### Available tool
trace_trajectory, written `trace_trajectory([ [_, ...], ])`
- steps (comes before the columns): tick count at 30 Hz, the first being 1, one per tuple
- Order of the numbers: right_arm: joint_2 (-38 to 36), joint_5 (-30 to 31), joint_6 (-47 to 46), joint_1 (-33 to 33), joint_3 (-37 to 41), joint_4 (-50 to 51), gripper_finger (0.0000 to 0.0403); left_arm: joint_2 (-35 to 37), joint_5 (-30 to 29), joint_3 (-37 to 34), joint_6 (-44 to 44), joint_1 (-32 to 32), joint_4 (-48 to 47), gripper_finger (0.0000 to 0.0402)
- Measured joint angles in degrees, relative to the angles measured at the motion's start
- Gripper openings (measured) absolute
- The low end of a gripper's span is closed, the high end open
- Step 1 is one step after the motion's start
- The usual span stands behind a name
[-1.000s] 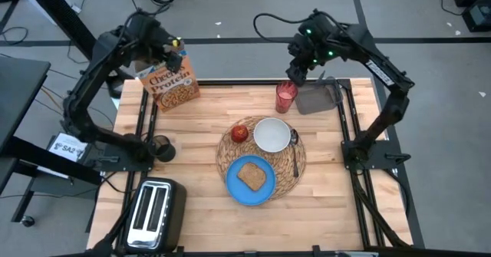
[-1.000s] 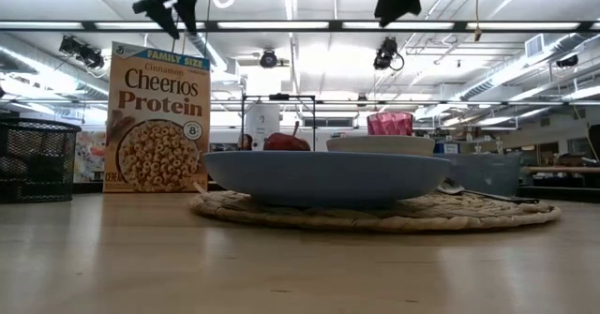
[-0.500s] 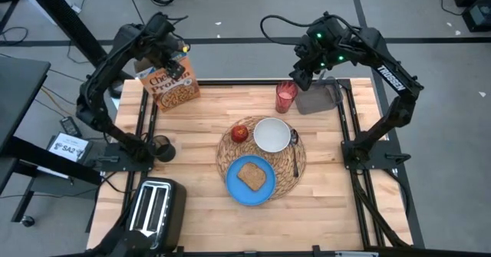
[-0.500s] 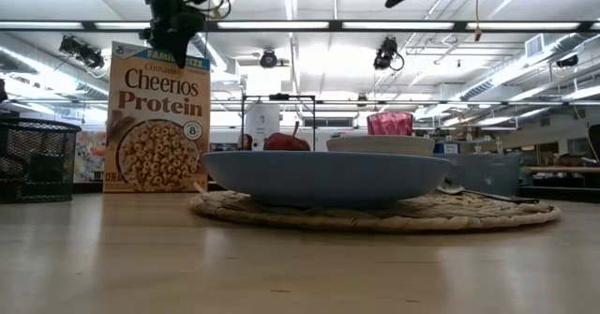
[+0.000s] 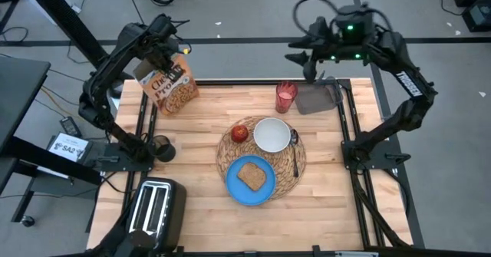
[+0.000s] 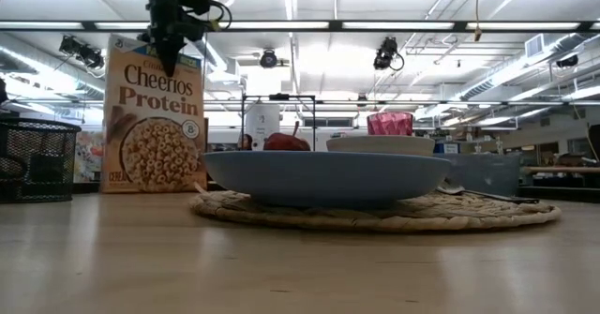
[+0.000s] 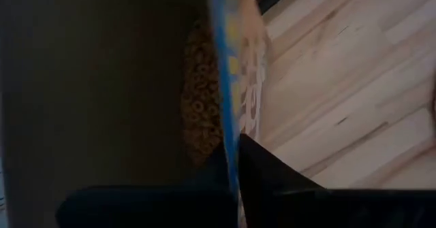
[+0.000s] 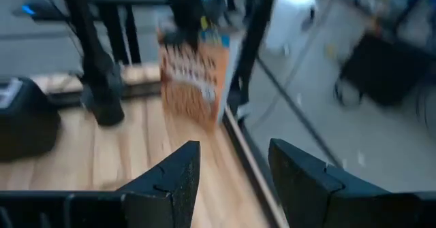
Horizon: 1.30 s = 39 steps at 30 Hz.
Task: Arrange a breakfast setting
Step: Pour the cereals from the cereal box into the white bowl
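Observation:
The orange Cheerios box [image 5: 172, 89] stands at the table's far left, its top open, a little tilted in the low view [image 6: 155, 117]. My left gripper [image 5: 163, 52] comes down on its top and is shut on its wall. On the straw placemat [image 5: 223, 156] sit the blue plate [image 5: 234, 186] with the toast [image 5: 252, 176], the white bowl [image 5: 271, 134], the red apple [image 5: 240, 133] and the spoon [image 5: 294, 154]. The pink glass [image 5: 285, 96] stands behind the mat. My right gripper [image 5: 301, 61] hangs open and high over the far edge, touching nothing. My left gripper pinches the top edge of the box's printed front wall [image 7: 230, 129], one finger inside the box above the cereal and one finger [image 7: 272, 180] outside. The fingers come from above, pointing down [image 6: 169, 47]. The box is a little tilted, with its bottom on the table.
A grey plastic bin stands at the far right beside the glass. A toaster [image 5: 155, 211] stands at the near left, with a black mesh cup [image 5: 162, 147] behind it. Bare wood lies between the box and the mat.
My left gripper has come down on the box's open top and shut on its front wall; the box has tipped a little. My right gripper has risen and drawn back from the pink glass toward the table's far right, turning as it went.

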<state>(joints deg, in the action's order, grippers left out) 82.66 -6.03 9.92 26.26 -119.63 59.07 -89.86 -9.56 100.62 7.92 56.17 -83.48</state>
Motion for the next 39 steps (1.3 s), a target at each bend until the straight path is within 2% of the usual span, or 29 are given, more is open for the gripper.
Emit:
trace_trajectory([
  [5,-2.0,-4.8,3.7,0.0,0.0,-4.8,0.0182,2.4,-0.2,2.2,-1.2,-2.7,-2.9,0.0005],
  [11,-1.8,-12.7,5.0,0.0,3.5,-11.1,0.0182,3.5,-0.2,12.7,-3.1,-7.5,-6.5,0.0003],
  [19,-1.8,-18.7,-1.5,0.0,21.1,-34.6,0.0182,3.6,2.7,28.5,-5.8,-13.8,-6.6,0.0002],
  [22,-1.6,-17.4,-3.8,0.5,28.7,-43.8,0.0182,3.7,4.9,33.2,-6.7,-15.8,-6.7,0.0001],
  [27,1.4,-15.6,-5.9,3.2,38.8,-54.3,0.0187,6.3,6.4,33.2,-4.7,-19.3,-5.5,0.0001],
  [32,5.8,-20.3,-11.7,5.5,43.2,-59.1,0.0226,8.0,6.3,33.2,-5.8,-22.5,-4.6,0.0001],
  [39,11.5,-29.3,-12.1,7.2,43.6,-61.4,0.0328,10.8,6.2,33.7,-5.7,-26.1,-0.2,0.0001],
])
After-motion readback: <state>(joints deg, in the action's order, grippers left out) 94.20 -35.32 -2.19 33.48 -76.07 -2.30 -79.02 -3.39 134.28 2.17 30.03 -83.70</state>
